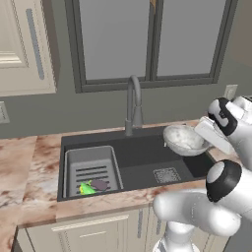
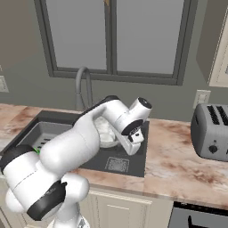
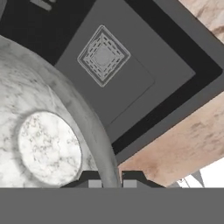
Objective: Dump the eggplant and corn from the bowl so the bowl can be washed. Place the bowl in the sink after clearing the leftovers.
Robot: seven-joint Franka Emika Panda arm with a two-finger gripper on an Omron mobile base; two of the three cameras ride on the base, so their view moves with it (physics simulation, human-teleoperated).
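Observation:
The pale marbled bowl (image 1: 183, 139) hangs tilted over the right part of the dark sink (image 1: 147, 156), clear of its floor. My gripper (image 3: 112, 182) is shut on the bowl's rim (image 3: 103, 144), one finger on each side of it. The bowl's inside (image 3: 46, 146) is bare. The dark purple eggplant (image 1: 100, 184) and the green-yellow corn (image 1: 86, 189) lie side by side in the grey slotted basket (image 1: 91, 167) at the sink's left end. In the right base view my arm covers most of the bowl (image 2: 106, 132).
The gooseneck faucet (image 1: 133, 104) stands behind the sink, left of the bowl. The square drain (image 3: 103, 55) lies below the bowl. Marbled counter (image 2: 178, 156) runs to the right, with a toaster (image 2: 211, 132) on it. A window is behind.

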